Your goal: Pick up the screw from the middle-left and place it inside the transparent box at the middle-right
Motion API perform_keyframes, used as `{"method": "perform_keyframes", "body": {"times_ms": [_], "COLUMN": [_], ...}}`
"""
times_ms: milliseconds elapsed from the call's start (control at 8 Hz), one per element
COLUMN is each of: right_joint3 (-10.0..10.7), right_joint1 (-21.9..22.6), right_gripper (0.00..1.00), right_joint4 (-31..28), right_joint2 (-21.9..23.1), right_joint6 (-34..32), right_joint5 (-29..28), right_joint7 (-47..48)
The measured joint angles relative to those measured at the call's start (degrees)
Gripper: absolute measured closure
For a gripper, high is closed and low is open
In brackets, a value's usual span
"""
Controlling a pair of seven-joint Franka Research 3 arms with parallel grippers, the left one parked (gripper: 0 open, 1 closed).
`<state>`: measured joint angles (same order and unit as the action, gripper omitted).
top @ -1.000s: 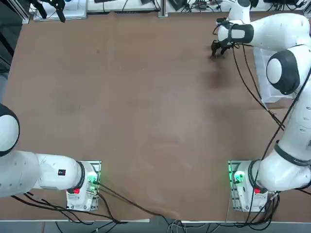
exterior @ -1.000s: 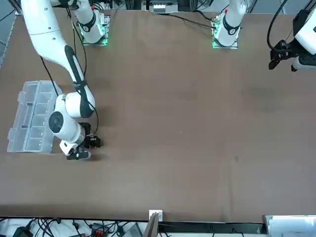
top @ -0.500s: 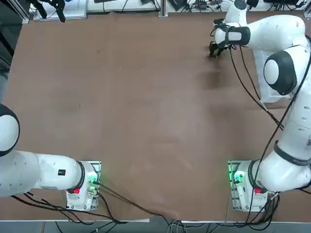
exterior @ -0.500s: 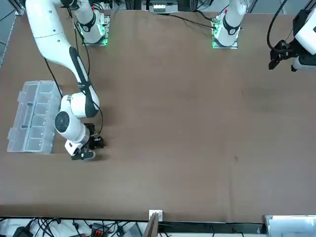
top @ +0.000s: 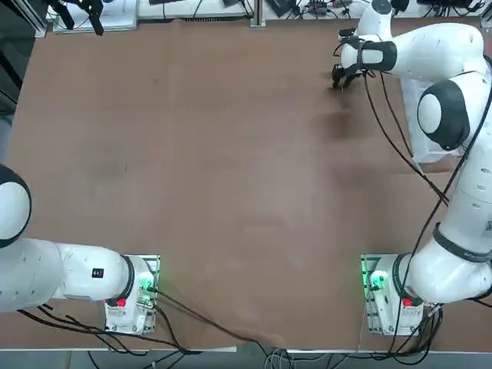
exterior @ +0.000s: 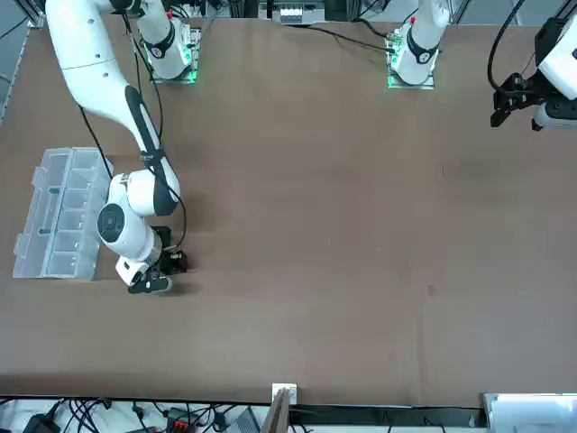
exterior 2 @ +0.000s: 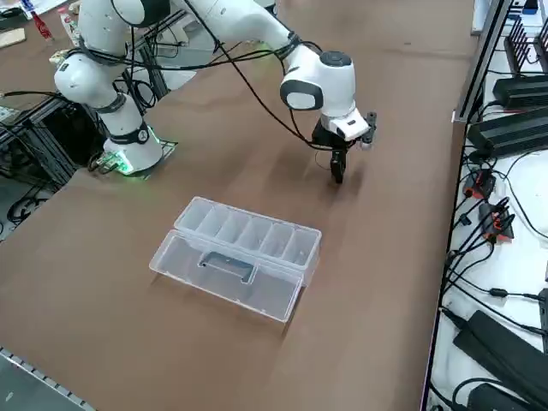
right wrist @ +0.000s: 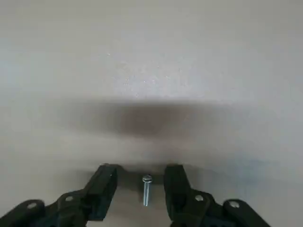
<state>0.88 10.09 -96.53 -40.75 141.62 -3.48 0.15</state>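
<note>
The screw (right wrist: 147,189), a small silver one with a round head, lies flat on the brown table between the two black fingers of my right gripper (right wrist: 141,177). The gripper is open, with a gap on each side of the screw. It stands low over the table near the far edge (top: 339,79) (exterior: 162,271) (exterior 2: 336,169). The transparent box (exterior 2: 240,253) lies apart from the gripper, toward the table's right side, with its lid folded open and flat and its row of compartments looking bare (exterior: 59,212). In the top view my arm hides most of the box (top: 416,142).
Cables and black power units (exterior 2: 505,128) lie just beyond the table's far edge, close to the gripper. My arm's base (top: 382,296) sits at the near edge with a green light.
The right gripper has shifted only slightly near the far edge, a little sideways and back. The box has not moved.
</note>
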Motion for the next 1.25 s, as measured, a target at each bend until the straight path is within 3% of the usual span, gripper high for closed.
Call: {"method": "perform_keyframes", "body": {"times_ms": [1250], "right_joint3": [0.41], "right_joint1": [0.09], "right_gripper": [0.47], "right_joint4": [0.23], "right_joint2": [-0.02], "right_joint6": [-1.63], "right_joint5": [0.16], "right_joint7": [-0.03]}}
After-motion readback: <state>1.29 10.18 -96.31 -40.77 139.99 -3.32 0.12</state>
